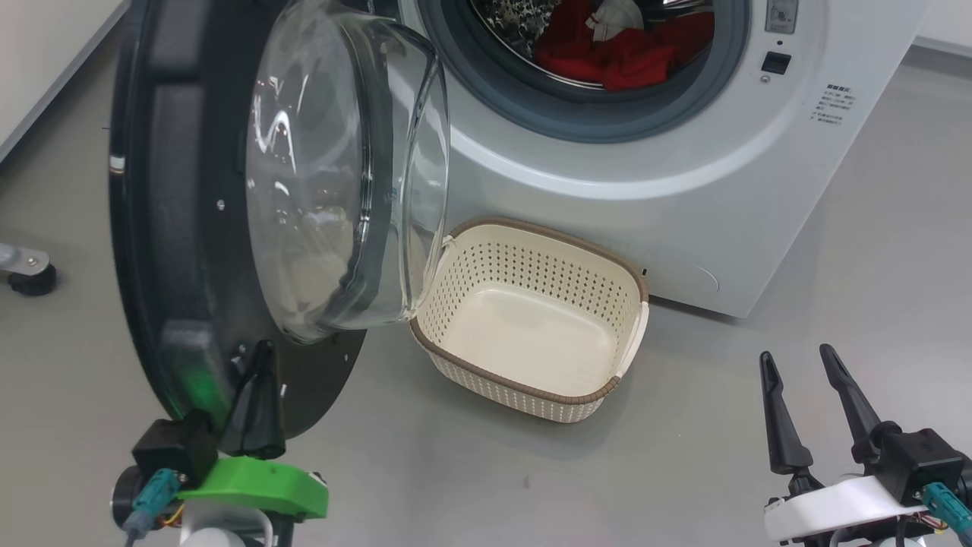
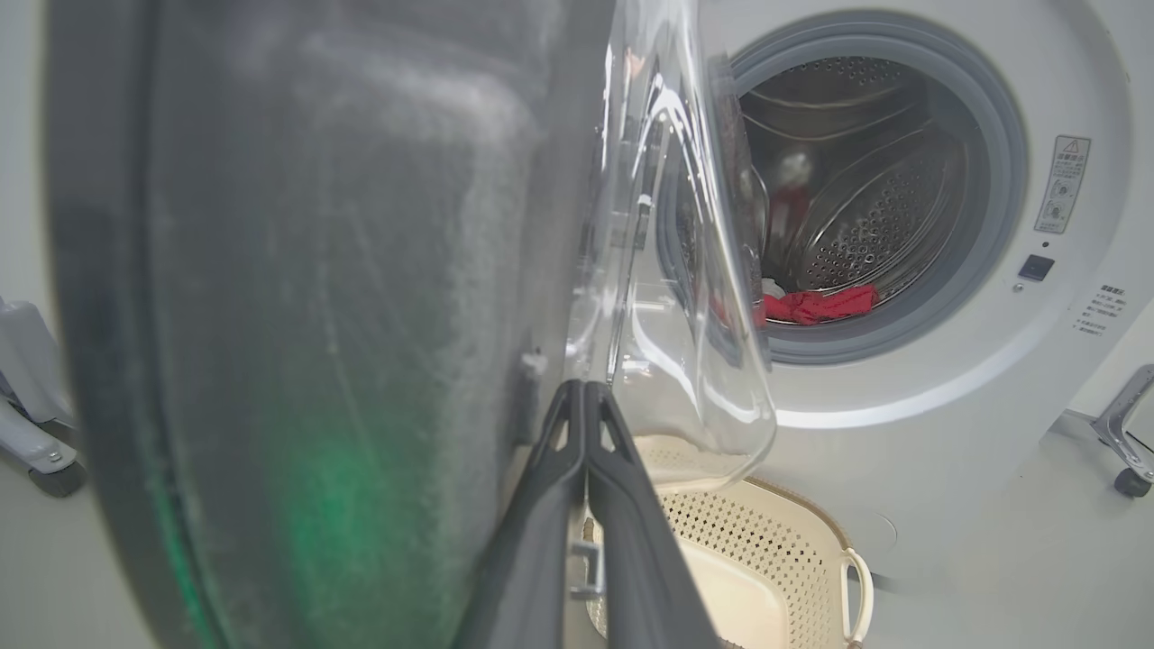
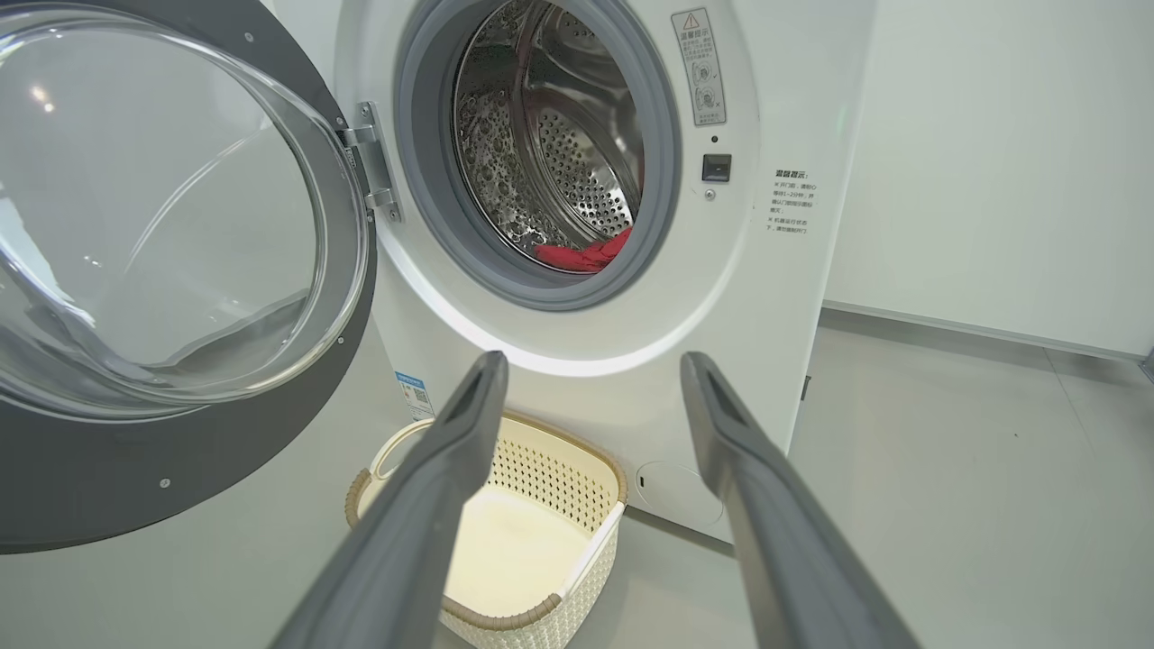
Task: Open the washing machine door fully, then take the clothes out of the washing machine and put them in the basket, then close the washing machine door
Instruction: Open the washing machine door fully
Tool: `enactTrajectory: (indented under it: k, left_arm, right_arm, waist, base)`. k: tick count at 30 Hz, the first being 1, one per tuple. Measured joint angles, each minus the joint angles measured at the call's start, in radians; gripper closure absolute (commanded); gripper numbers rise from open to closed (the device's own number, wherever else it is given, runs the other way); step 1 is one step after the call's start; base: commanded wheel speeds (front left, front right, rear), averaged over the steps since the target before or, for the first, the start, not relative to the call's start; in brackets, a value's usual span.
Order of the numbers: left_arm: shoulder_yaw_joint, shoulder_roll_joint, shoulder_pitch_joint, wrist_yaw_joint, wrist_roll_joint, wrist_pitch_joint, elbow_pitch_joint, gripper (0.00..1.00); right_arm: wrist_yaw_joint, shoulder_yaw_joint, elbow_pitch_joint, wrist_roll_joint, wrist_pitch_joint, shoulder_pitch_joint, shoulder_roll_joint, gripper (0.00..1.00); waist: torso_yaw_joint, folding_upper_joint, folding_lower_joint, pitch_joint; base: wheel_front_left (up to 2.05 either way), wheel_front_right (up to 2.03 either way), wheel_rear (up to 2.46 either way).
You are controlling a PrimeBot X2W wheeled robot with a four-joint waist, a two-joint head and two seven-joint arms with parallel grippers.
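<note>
Two grippers: both show in the head view, the left at 7 o'clock and the right at 5 o'clock.
Left gripper: fingers pressed together with nothing between them. The tips lie at the lower inner face of the washing machine door, at 6 o'clock of its glass bowl. Contact cannot be told.
Right gripper: fingers wide apart and empty, above bare floor, well apart from the basket on its 3 o'clock side.
Washing machine door: stands open at 9 o'clock of the head view. The black rim faces the camera and the clear bowl bulges toward 3 o'clock, its lower edge overlapping the basket's 10 o'clock corner in that view.
Washing machine: white, at 12 to 2 o'clock, with the grey gasket and steel drum exposed.
Clothes: red fabric with a piece of white cloth on top, lying low in the drum at 12 o'clock.
Basket: upright on the floor just in front of the machine, at 6 o'clock of the drum opening, its cream bottom bare.
Castor: on the floor at 9 o'clock, beyond the door.
</note>
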Motion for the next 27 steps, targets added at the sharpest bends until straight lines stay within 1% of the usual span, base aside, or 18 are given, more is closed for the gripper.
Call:
enactTrajectory:
  k: [11, 19, 27]
  left_arm:
    - [0.1, -0.003, -0.002, 0.003, -0.003, -0.009, 0.004, 1.0]
    - [0.177, -0.007, -0.034, 0.003, -0.003, -0.009, 0.012, 1.0]
    - [0.291, -0.014, -0.083, 0.003, -0.003, -0.009, 0.016, 1.0]
  right_arm:
    - [0.003, -0.011, -0.015, -0.017, 0.0, -0.002, -0.003, 0.0]
    - [0.008, -0.022, -0.032, -0.028, 0.0, -0.018, -0.026, 0.0]
    - [0.008, -0.027, -0.04, -0.034, 0.0, -0.041, -0.041, 0.0]
  waist:
    - [-0.009, 0.0, 0.0, 0.044]
    - [-0.012, 0.0, 0.0, 0.094]
    - [-0.014, 0.0, 0.0, 0.14]
  base:
    - [0.0, 0.0, 0.0]
    - [0.0, 0.0, 0.0]
    - [0.0, 0.0, 0.0]
